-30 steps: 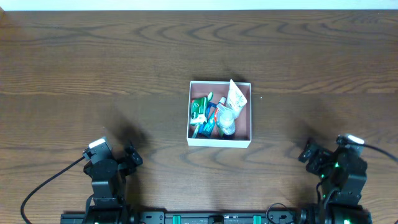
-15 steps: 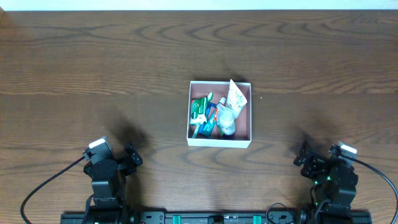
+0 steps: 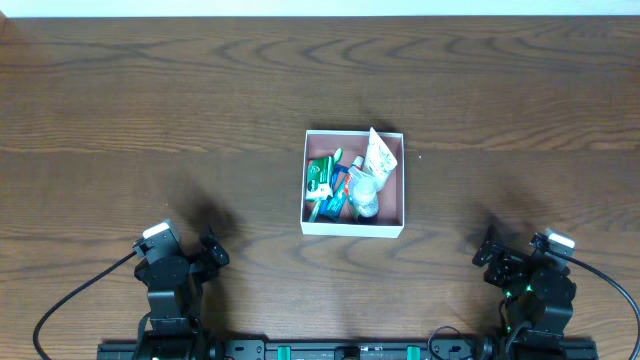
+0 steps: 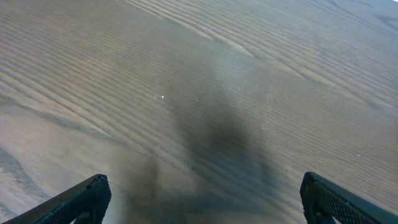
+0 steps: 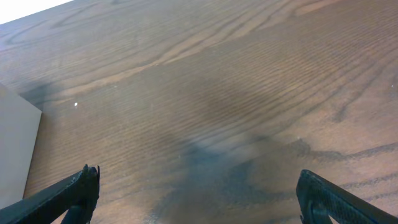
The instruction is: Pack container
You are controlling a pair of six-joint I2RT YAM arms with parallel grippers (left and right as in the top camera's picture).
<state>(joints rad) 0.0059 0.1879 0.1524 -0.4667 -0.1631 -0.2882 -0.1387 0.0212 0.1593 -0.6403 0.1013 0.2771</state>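
Note:
The container point(image 3: 396, 190) is a square white-walled box with a pink-brown inside at the table's middle. It holds several toiletries: a green packet point(image 3: 319, 177), a blue item point(image 3: 333, 203), a clear bottle point(image 3: 365, 192) and a white pouch point(image 3: 379, 153). One white wall shows at the left edge of the right wrist view point(image 5: 15, 146). My left gripper point(image 3: 211, 252) is at the front left, open and empty, over bare wood in its wrist view point(image 4: 202, 196). My right gripper point(image 3: 490, 252) is at the front right, open and empty point(image 5: 199, 193).
The dark wooden table point(image 3: 150, 110) runs to a pale back edge point(image 3: 320, 8). The arm bases sit on a rail along the front edge point(image 3: 340, 350). A cable runs from each arm.
My right arm has drawn back toward the front edge and a little left, then stopped. The left arm and the container have not moved.

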